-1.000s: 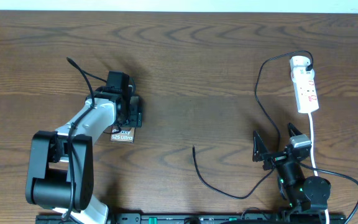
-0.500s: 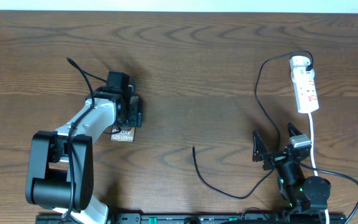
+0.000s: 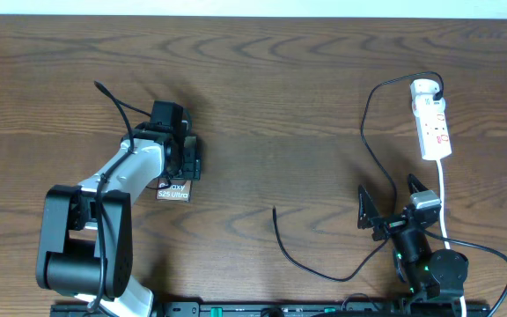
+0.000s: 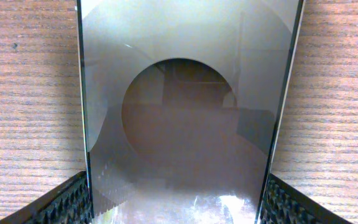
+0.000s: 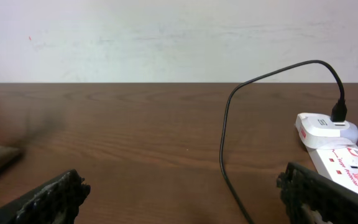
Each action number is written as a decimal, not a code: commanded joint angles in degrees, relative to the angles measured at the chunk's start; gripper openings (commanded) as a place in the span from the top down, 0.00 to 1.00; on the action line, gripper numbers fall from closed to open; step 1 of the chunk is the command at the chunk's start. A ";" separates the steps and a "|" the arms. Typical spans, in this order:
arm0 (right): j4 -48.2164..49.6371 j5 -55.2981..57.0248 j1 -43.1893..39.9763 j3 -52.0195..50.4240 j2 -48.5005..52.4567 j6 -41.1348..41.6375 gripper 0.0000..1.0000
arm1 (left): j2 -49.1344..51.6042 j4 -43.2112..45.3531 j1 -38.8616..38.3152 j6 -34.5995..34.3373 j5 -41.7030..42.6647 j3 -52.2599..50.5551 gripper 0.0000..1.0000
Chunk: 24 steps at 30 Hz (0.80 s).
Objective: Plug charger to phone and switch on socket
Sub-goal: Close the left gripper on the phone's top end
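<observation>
Two arms: left end effector (image 3: pixel 183 163) grips the phone (image 3: pixel 173 191) flat on the table (image 3: pixel 280 88); right end effector (image 3: pixel 390 202) hovers well above the table, spread wide, facing the charger (image 5: pixel 222 137) and socket (image 3: pixel 433 123).

A dark brown wooden table (image 3: pixel 262 97) with wavy grain fills the overhead view, evenly lit, with soft shadows and a faint sheen near the middle. Beyond its far edge stands a plain off-white wall (image 5: pixel 166 37), bare but for a few faint scuffs and a tiny red speck towards the left.
</observation>
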 commanded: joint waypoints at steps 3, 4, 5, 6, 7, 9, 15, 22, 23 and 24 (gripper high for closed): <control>-0.26 0.22 0.79 -0.07 -0.35 -0.33 0.01 | 1.51 -0.39 -0.02 0.39 0.17 0.39 0.26; -0.26 0.22 0.79 -0.07 -0.35 -0.33 0.01 | 1.51 -0.39 -0.02 0.39 0.17 0.39 0.26; -0.24 0.22 0.79 -0.07 -0.35 -0.33 0.01 | 1.51 -0.39 -0.02 0.39 0.17 0.39 0.26; -0.26 0.22 0.79 -0.07 -0.35 -0.33 0.01 | 1.49 -0.39 -0.02 0.39 0.17 0.39 0.26; -0.26 0.22 0.79 -0.07 -0.35 -0.33 0.01 | 1.51 -0.39 -0.02 0.39 0.17 0.39 0.26; -0.24 0.22 0.79 -0.07 -0.35 -0.33 0.01 | 1.51 -0.39 -0.02 0.39 0.17 0.39 0.26; -0.26 0.22 0.79 -0.07 -0.35 -0.33 0.01 | 1.51 -0.39 -0.02 0.39 0.17 0.39 0.27; -0.26 0.22 0.79 -0.07 -0.35 -0.33 0.01 | 1.49 -0.39 -0.02 0.39 0.17 0.39 0.31; -0.26 0.22 0.79 -0.07 -0.35 -0.33 0.01 | 1.51 -0.39 -0.02 0.39 0.17 0.39 0.31; -0.26 0.22 0.79 -0.07 -0.35 -0.33 0.01 | 1.49 -0.39 -0.02 0.39 0.17 0.39 0.32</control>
